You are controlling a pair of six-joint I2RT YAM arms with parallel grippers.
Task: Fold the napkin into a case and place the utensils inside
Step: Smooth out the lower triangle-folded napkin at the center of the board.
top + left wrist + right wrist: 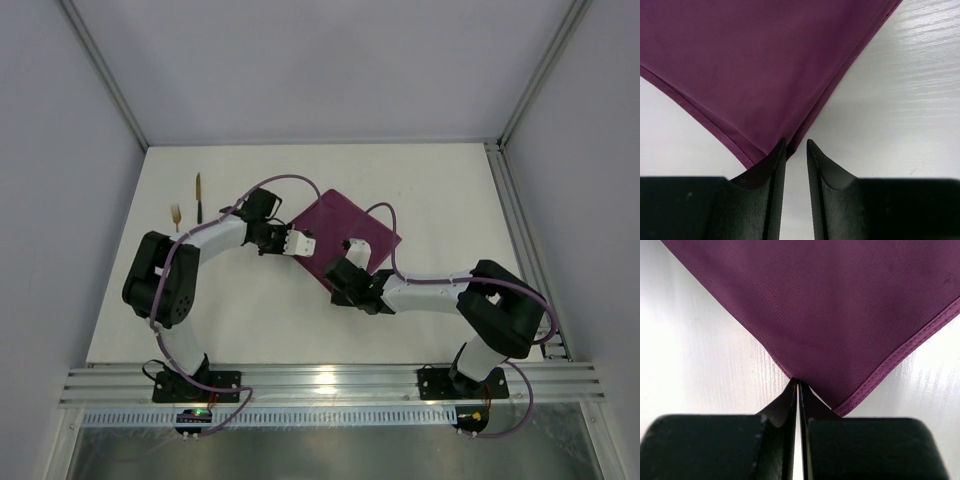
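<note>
The magenta napkin lies flat on the white table as a tilted, folded rectangle. My left gripper is at its left corner. In the left wrist view that gripper stands slightly open with bare table in the gap, and its left finger overlaps the napkin corner. My right gripper is over the napkin's near side. In the right wrist view it is shut, tips against the napkin edge beside a hemmed corner; no cloth shows between the jaws. The gold fork and knife lie at the far left.
Grey walls close in the table on the left, back and right. An aluminium rail runs along the right side, and another along the near edge where both arm bases are bolted.
</note>
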